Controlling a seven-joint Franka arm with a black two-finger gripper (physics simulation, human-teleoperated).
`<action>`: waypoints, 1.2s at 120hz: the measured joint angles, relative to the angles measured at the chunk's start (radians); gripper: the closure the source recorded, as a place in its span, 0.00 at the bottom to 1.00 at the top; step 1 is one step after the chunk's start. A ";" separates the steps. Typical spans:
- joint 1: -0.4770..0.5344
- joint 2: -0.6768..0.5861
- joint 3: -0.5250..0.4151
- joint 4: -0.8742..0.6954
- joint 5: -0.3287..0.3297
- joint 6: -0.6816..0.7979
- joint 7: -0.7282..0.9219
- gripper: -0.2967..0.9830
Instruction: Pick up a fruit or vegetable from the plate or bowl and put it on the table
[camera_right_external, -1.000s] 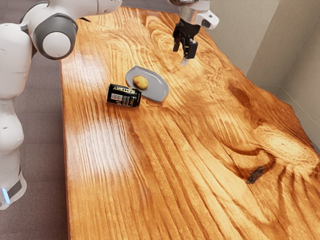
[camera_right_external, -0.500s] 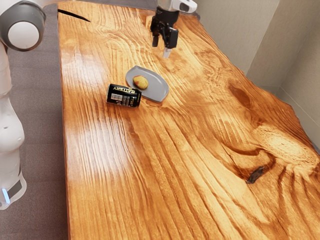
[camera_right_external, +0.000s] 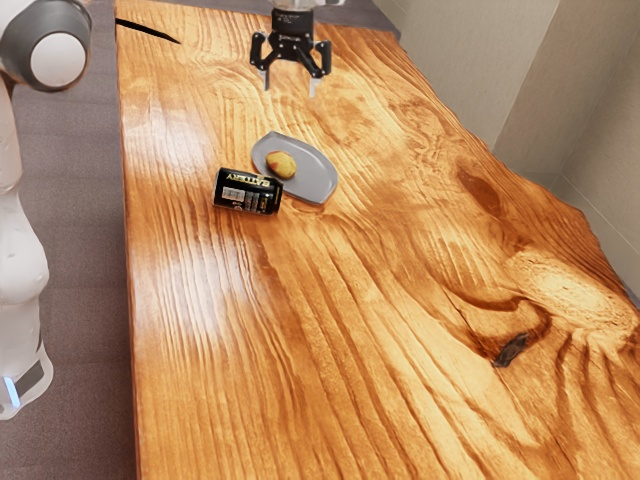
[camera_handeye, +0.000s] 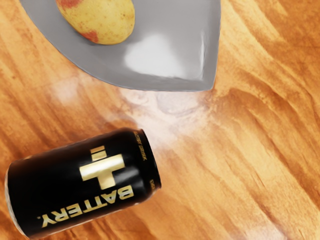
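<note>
Potato (camera_right_external: 281, 164) inside plate rim (camera_handeye: 175, 86), spread claw (camera_right_external: 289, 90) well apart

Black can (camera_handeye: 70, 185) lying beside grey plate (camera_handeye: 175, 55): gold "BATTERY" in capitals, gold plus-like sign (camera_handeye: 103, 171) alongside, rim print too small.

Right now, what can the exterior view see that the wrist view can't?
Exterior view: my open gripper, my white arm, the floor, the walls and the plate's whole outline.

Wrist view: the big gold mark on the can, a bit like a plus sign.

Both: the gray plate holding the yellow, red-patched fruit or vegetable, the black can lying on its side with BATTERY on it, and the wooden table.
</note>
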 joint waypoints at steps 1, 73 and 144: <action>0.007 -0.002 0.002 0.002 0.000 -0.005 0.005 0.23; -0.115 -0.270 -0.008 -0.202 0.295 -0.218 1.139 0.23; -0.096 -0.334 0.085 -0.364 0.444 -0.314 1.897 0.23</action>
